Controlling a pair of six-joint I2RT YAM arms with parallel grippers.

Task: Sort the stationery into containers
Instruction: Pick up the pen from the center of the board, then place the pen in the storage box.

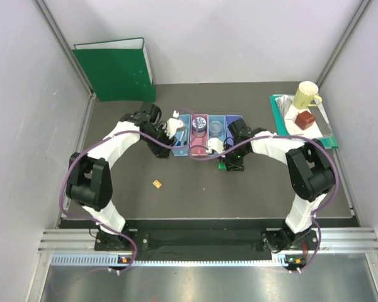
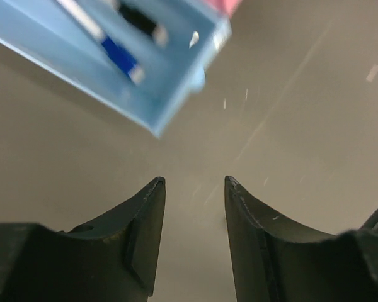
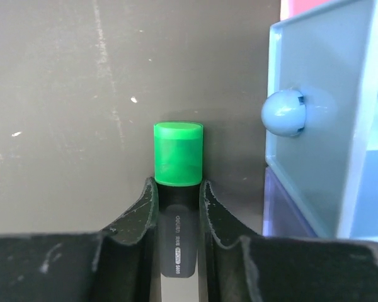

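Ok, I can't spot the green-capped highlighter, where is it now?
The highlighter is clamped in the right gripper, left of a light blue bin in the right wrist view, by the near right end of the row.

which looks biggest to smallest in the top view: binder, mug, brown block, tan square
1. binder, by far the largest
2. mug
3. brown block, a little smaller than the mug
4. tan square, just a speck

None is much nearer the camera, so the order looks safe.
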